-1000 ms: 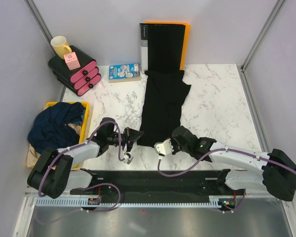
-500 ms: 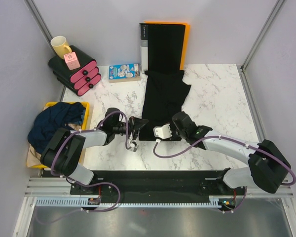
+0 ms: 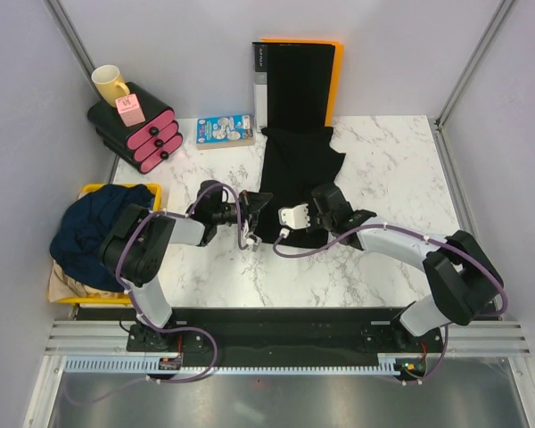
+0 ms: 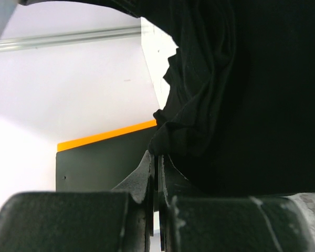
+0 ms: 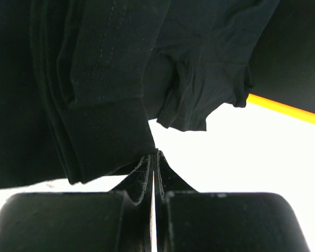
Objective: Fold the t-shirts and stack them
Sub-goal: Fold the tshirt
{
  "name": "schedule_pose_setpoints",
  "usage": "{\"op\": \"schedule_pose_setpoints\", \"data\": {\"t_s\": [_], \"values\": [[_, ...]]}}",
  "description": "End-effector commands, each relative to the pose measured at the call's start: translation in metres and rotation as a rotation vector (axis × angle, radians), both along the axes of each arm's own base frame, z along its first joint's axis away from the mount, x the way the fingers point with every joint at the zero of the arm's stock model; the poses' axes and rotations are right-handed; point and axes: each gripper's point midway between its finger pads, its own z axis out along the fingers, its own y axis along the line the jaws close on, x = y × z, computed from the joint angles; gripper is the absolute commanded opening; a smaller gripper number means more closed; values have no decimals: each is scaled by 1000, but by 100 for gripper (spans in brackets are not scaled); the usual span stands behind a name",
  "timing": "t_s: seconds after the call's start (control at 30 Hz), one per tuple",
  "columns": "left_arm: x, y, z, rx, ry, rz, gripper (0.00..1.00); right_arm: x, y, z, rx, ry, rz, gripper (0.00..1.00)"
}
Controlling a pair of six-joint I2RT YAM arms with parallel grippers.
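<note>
One black t-shirt (image 3: pixel 294 178) stretched along the marble desk (image 3: pixel 392 178), its near end pinched from both sides.

Lengthwise on the desk, the black t-shirt is folded into a narrow strip, its far end reaching the black binder (image 3: pixel 335 80) with the orange back. At the desk's left edge, the navy t-shirt (image 3: pixel 94 232) is heaped in a yellow bin (image 3: pixel 156 192), with a tan t-shirt (image 3: pixel 62 283) under it. The left gripper (image 4: pixel 157 156) is pressed together on a bunched fold of black cloth, and the right gripper (image 5: pixel 155 156) nips the hem corner.
</note>
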Motion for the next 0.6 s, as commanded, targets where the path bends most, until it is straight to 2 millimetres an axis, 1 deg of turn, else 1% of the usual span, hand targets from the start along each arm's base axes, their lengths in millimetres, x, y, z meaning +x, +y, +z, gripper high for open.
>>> {"op": "schedule_pose_setpoints", "data": {"t_s": [0.0,0.17,0.2,0.23,0.27,0.3,0.33,0.37,0.4,0.43,0.5,0.57], "values": [[24,-3,30,-71,-100,30,2,28,13,21,58,-76,4,0],[31,-5,23,-66,-106,34,2,44,12,18,59,-82,-22,0],[32,-6,25,-72,-120,32,3,47,12,19,60,-87,-27,2],[33,-5,21,-71,-119,35,7,50,12,16,56,-92,-36,15],[33,-5,19,-72,-122,38,12,53,9,16,50,-102,-60,26],[34,-5,23,-82,-143,41,28,59,8,20,52,-119,-85,37],[35,-4,21,-81,-146,49,41,64,7,18,54,-121,-109,57],[36,-3,18,-80,-147,55,55,67,5,19,70,-123,-144,63],[36,-3,16,-78,-147,59,86,74,0,26,77,-146,-188,83],[37,-2,18,-85,-159,66,99,76,-3,25,76,-144,-212,89],[38,-1,18,-88,-157,76,99,79,-11,30,75,-153,-254,95],[40,1,22,-95,-168,92,99,78,-16,33,80,-156,-279,97]]}}
